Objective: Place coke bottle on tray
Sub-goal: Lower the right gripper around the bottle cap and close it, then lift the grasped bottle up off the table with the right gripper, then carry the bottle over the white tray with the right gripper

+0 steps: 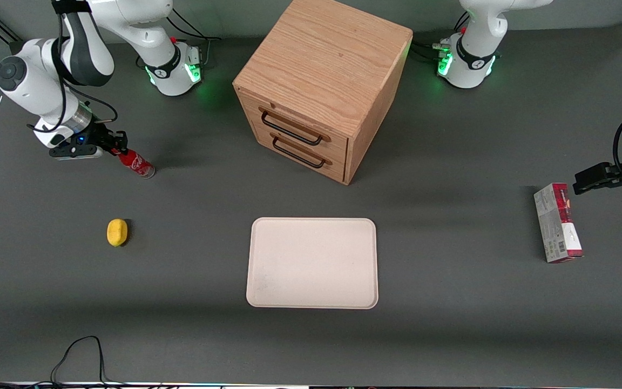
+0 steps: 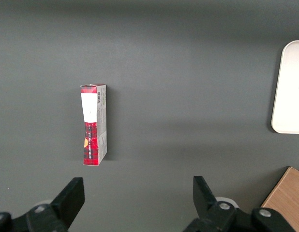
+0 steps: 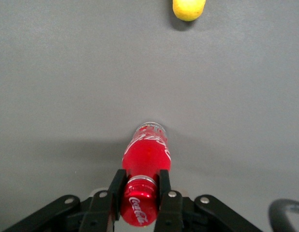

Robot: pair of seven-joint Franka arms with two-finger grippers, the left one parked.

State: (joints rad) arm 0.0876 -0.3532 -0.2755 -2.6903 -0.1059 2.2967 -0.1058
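The hand point(image 1: 112, 145) of the working arm was at that arm's end of the dark grey surface point(image 1: 451, 324), down low, with its two fingers point(image 3: 116, 192) clamped on the neck of the coke bottle point(image 1: 135, 162) just under the red cap. In the wrist view the fingers pressed against both sides of the neck, so the hand was grasping the bottle. The bottle stood upright, its cap end in the hand and its silvery base at the surface; whether the base touched the surface or hung just clear of it could not be told.

The tray point(image 1: 312, 263) lay flat near the middle of the surface, well apart from the bottle and nearer to the front camera, with nothing on it. A wooden drawer cabinet point(image 1: 322, 86) stood farther from the camera than the tray, its two dark-handled drawers shut. A small yellow object point(image 1: 117, 232) lay on the surface nearer to the camera than the bottle. A red-and-grey carton point(image 1: 557, 222) lay toward the parked arm's end of the surface.
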